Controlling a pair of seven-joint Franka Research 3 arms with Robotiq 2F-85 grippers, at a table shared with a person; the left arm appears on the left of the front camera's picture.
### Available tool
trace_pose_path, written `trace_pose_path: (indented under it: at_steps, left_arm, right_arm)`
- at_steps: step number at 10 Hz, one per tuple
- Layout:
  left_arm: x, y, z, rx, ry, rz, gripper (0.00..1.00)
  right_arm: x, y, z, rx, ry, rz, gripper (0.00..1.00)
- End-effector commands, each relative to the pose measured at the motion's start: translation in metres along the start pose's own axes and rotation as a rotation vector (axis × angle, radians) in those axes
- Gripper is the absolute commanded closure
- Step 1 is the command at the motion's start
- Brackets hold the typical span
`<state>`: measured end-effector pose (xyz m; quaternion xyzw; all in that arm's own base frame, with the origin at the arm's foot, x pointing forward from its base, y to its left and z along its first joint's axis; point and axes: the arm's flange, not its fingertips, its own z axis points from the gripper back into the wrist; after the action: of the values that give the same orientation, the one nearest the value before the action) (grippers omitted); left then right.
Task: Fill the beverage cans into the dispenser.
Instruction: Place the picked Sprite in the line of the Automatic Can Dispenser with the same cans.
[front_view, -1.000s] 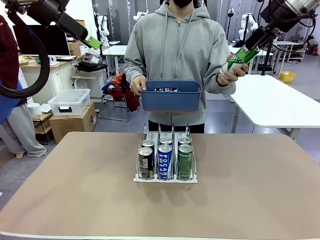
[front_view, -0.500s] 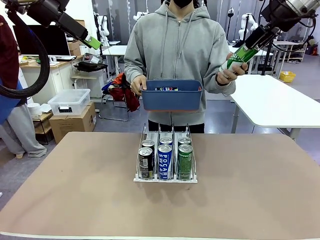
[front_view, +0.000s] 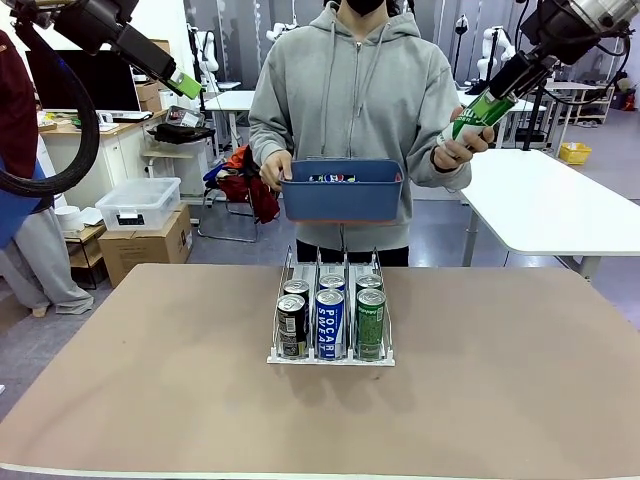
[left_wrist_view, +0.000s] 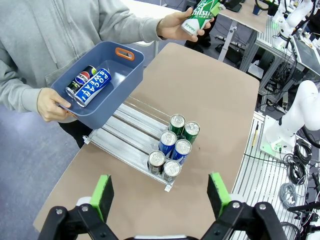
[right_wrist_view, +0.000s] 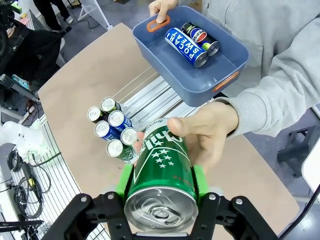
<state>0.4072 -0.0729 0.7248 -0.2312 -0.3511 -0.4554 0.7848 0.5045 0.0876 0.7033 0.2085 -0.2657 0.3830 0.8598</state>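
High at the right, my right gripper (front_view: 492, 98) is shut on the top end of a green can (front_view: 478, 110), while the person's hand (front_view: 460, 145) holds the can's lower end. The right wrist view has the green can (right_wrist_view: 161, 170) clamped between my green pads (right_wrist_view: 125, 182), with the hand (right_wrist_view: 210, 130) around its far end. The clear dispenser (front_view: 330, 352) stands mid-table with several cans: black (front_view: 291, 325), blue (front_view: 329, 322) and green (front_view: 370, 322) in front. My left gripper (front_view: 185, 85) hangs open high at the left, wide open above the dispenser (left_wrist_view: 125, 132) in its wrist view (left_wrist_view: 160, 195).
The person holds a blue bin (front_view: 342, 200) at chest height behind the dispenser. It holds a blue Pocari can (right_wrist_view: 186, 46) and a black can (right_wrist_view: 200, 37). Bare brown tabletop (front_view: 150, 380) lies on both sides of the dispenser.
The green can, my right gripper and the person's hand have hardly moved. The left arm has not moved.
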Motion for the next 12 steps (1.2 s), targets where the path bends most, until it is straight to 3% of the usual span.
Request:
trace_pose_path:
  at_steps: [1, 12]
  left_arm:
    - [-0.0016, 0.0000, -0.0002, -0.001, 0.003, -0.001, 0.00]
    - [-0.0016, 0.0000, -0.0002, -0.001, 0.003, -0.001, 0.00]
  right_arm:
    - [0.0002, 0.0004, 0.0005, 0.000, -0.001, 0.006, 1.00]
    - [0.0002, 0.0004, 0.0005, 0.000, -0.001, 0.006, 1.00]
